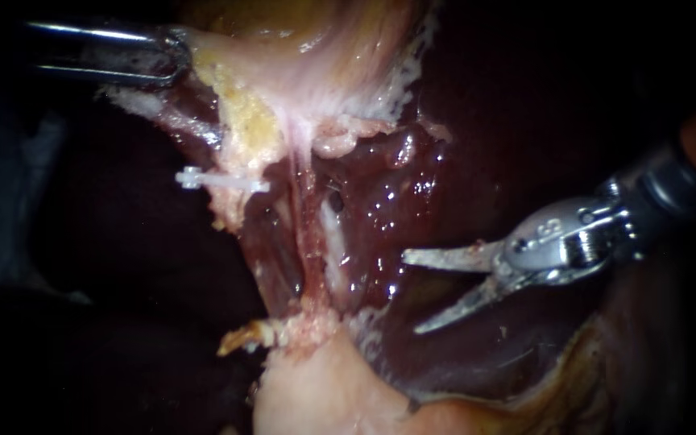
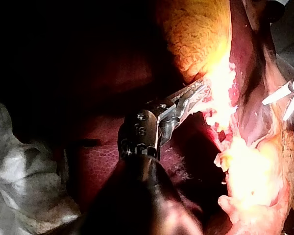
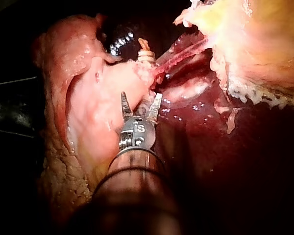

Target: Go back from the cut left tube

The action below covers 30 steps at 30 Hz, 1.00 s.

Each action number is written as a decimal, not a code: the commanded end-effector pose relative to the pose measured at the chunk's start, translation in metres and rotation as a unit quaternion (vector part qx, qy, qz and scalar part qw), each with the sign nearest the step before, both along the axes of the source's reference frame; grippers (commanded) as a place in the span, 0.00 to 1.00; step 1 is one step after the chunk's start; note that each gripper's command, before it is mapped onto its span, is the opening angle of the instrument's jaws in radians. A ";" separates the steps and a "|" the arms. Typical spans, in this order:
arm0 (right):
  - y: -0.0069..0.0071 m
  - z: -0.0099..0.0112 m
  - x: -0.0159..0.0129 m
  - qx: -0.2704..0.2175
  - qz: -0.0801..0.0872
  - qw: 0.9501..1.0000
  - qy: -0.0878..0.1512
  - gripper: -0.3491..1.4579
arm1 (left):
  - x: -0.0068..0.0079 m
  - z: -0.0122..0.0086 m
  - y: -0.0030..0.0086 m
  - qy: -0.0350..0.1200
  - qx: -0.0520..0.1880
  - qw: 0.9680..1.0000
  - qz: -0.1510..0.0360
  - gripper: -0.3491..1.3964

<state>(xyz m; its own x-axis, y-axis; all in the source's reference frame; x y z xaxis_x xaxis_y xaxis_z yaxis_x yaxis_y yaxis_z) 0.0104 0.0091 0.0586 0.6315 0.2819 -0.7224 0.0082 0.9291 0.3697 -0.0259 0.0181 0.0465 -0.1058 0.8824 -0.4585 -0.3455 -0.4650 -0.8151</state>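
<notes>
My left instrument [image 1: 172, 58] comes in at the upper left and is shut on the pale, fatty edge of the gallbladder [image 1: 283, 72], holding it stretched upward. In the left wrist view its jaws [image 2: 195, 94] clamp that same yellow-white tissue. A white clip [image 1: 221, 182] sits on a stump at the left of the stretched tissue. Right of it a thin pink tube [image 1: 306, 217] runs down to pale tissue [image 1: 324, 379]. My right instrument [image 1: 411, 293], with two thin blades, stands open to the right of the tube, apart from it. Its blades [image 3: 140, 100] point at a clipped stump [image 3: 146, 55].
Dark red, wet liver [image 1: 420, 177] lies behind the tube and under the right instrument. Yellow fat [image 2: 198, 34] hangs ahead of the left instrument. The right instrument's blades [image 2: 288, 95] show past the tissue in the left wrist view. Pale tissue lies beside the right instrument.
</notes>
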 end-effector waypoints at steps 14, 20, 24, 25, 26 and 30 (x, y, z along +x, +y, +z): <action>0.0018 -0.0012 -0.0019 -0.025 0.031 0.999 -0.033 0.99 | -0.0001 0.0004 0.0001 0.001 -0.001 1.000 -0.002 0.00; 0.0018 -0.0012 -0.0020 -0.013 0.020 0.999 -0.025 0.99 | -0.0006 0.0013 -0.0001 0.003 -0.004 1.000 -0.003 0.00; 0.0018 -0.0012 -0.0020 -0.013 0.020 0.999 -0.025 0.99 | -0.0015 0.0026 -0.0006 0.005 -0.008 1.000 -0.007 0.00; 0.0018 -0.0012 -0.0020 -0.013 0.020 0.999 -0.025 0.99 | -0.0018 0.0030 -0.0008 0.006 -0.009 1.000 -0.006 0.00; 0.0018 -0.0012 -0.0020 -0.013 0.020 0.999 -0.025 0.99 | -0.0021 0.0033 -0.0009 0.007 -0.009 1.000 -0.004 0.00; 0.0018 -0.0012 -0.0020 -0.013 0.020 0.999 -0.025 0.99 | -0.0030 0.0045 -0.0014 0.009 -0.010 1.000 0.001 0.00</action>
<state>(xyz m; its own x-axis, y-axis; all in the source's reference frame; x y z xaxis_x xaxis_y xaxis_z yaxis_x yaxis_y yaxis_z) 0.0084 0.0109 0.0574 0.6554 0.2888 -0.6979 -0.0468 0.9378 0.3441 -0.0290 0.0166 0.0511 -0.1162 0.8721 -0.4754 -0.3560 -0.4834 -0.7997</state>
